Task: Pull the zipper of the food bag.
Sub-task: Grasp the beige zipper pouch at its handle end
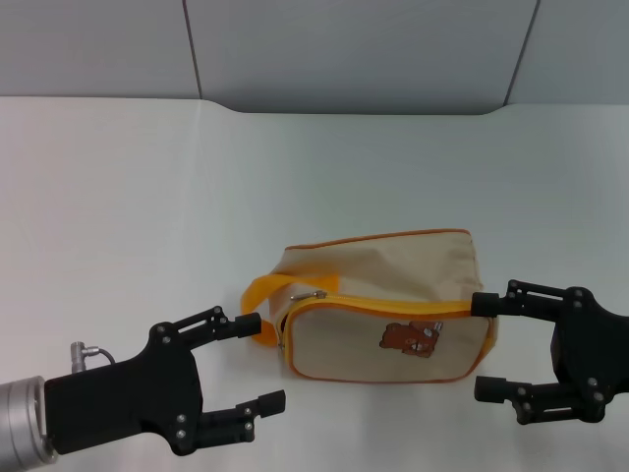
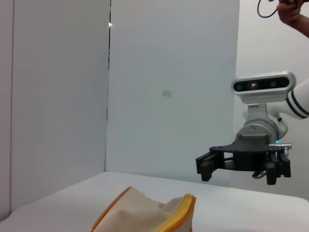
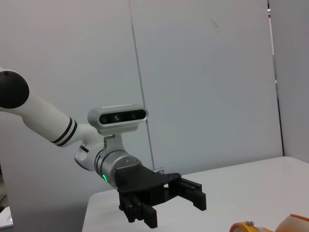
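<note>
We see one boxy beige fabric food bag (image 1: 383,305) with orange-yellow piping lying at lower centre of the head frame on the white counter (image 1: 147,197), its long axis running left to right, its bear patch facing us. One small silver zipper pull tab (image 1: 313,294) sits at the bag's upper left corner, on the orange-yellow band just beside the orange strap handle (image 1: 257,292). Our left black claw (image 1: 251,364) hangs at lower left with fingers spread, its upper finger reaching to just beside the strap, so the tab lies up and to the right of it. Our right black claw (image 1: 484,346), also spread, flanks the bag's right end, its upper fingertip above the fabric's edge, not touching it. We judge the left arm clearly nearer the tab; the right suits bracing the bag. Two claws, one bag, one tab.
</note>
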